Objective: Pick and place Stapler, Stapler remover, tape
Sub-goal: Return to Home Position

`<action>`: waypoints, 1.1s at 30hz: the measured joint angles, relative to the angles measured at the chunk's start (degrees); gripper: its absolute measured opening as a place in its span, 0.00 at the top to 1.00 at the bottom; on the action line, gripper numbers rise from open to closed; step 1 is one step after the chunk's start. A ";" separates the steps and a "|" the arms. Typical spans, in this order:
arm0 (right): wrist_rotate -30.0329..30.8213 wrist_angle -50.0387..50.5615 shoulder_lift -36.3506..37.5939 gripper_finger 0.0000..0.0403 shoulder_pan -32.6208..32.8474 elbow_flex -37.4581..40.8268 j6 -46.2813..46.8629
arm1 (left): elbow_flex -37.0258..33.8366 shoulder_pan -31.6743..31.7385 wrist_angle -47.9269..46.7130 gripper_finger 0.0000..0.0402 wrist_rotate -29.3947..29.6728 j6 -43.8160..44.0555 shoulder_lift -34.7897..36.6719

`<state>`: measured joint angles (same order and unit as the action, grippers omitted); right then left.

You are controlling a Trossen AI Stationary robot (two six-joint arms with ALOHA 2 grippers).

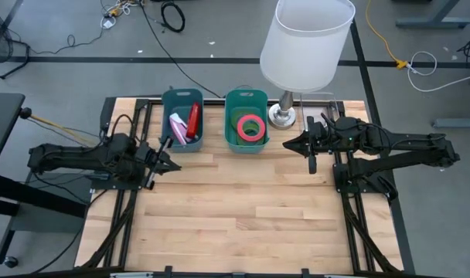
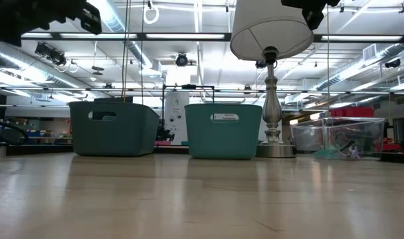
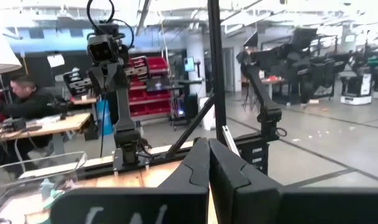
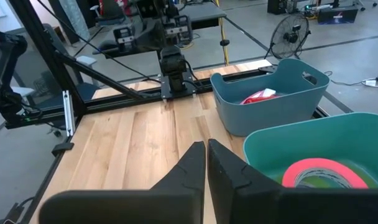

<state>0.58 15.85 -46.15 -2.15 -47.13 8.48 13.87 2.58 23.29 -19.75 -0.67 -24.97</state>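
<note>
Two teal bins stand at the table's far edge. The left bin (image 1: 182, 117) holds a red stapler (image 1: 193, 121) and a pink item (image 1: 178, 127) beside it. The right bin (image 1: 246, 120) holds a pink tape roll (image 1: 251, 126) with green under it, also seen in the right wrist view as the tape roll (image 4: 321, 172). My left gripper (image 1: 175, 164) hovers shut just in front of the left bin; its fingers (image 3: 207, 167) meet. My right gripper (image 1: 289, 142) hovers shut beside the right bin's right wall, fingers (image 4: 206, 163) together. Both hold nothing.
A table lamp with a white shade (image 1: 306, 42) and metal base (image 1: 282, 116) stands at the far edge, right of the bins, close to my right arm. A clear plastic box (image 2: 338, 136) sits far right. Bare wooden tabletop (image 1: 243, 208) stretches toward the near edge.
</note>
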 joint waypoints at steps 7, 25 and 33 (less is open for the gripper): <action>0.00 0.01 -0.02 0.95 0.02 0.00 0.01 | -6.55 -2.38 3.14 1.00 3.00 -1.01 4.86; 0.00 0.01 0.00 0.95 0.01 0.00 -0.01 | -12.98 -4.56 7.04 1.00 7.74 -3.16 7.51; 0.00 0.01 -0.02 0.95 0.02 0.00 -0.01 | -13.36 -5.11 6.28 1.00 7.57 -2.86 8.70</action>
<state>0.58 15.86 -46.17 -2.13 -47.13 8.47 0.51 -2.52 29.57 -12.19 -3.53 -16.27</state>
